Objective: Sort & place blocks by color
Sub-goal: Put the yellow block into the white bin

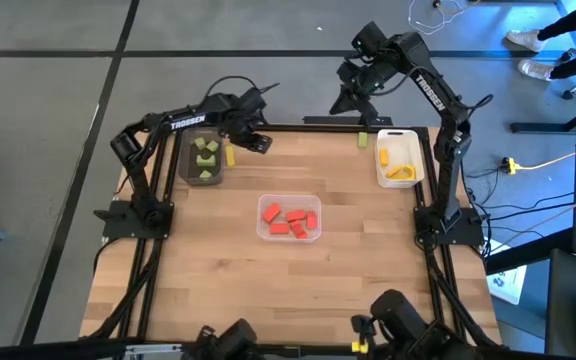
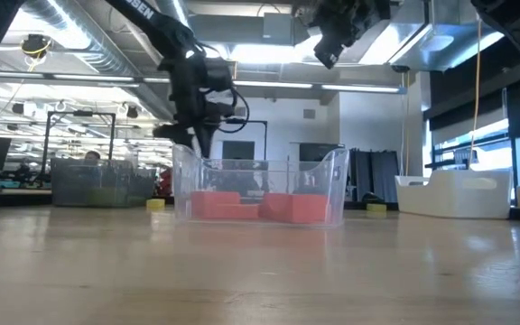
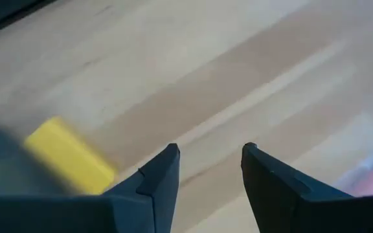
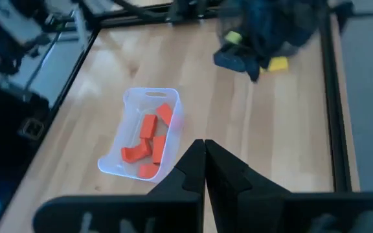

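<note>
My left gripper [image 1: 259, 144] is open and hovers above the table just right of the dark grey tray [image 1: 187, 160] that holds light green blocks [image 1: 206, 158]. One yellow block [image 1: 230, 155] lies flat on the wood between that tray and the gripper; in the left wrist view the yellow block [image 3: 70, 158] lies beside the open fingers, not between them. Red blocks [image 1: 290, 220] lie in the clear tray [image 1: 264, 205], yellow blocks [image 1: 400, 170] in the white tray [image 1: 380, 160]. My right gripper [image 4: 204, 162] is shut and empty, raised high past the far edge [image 1: 353, 95].
A small yellow-green block [image 1: 362, 140] lies on the table at the far edge, left of the white tray. The clear tray [image 2: 260, 185] stands mid-table. Bare wood spreads over the near half. Black frame rails run along the table's left and right edges.
</note>
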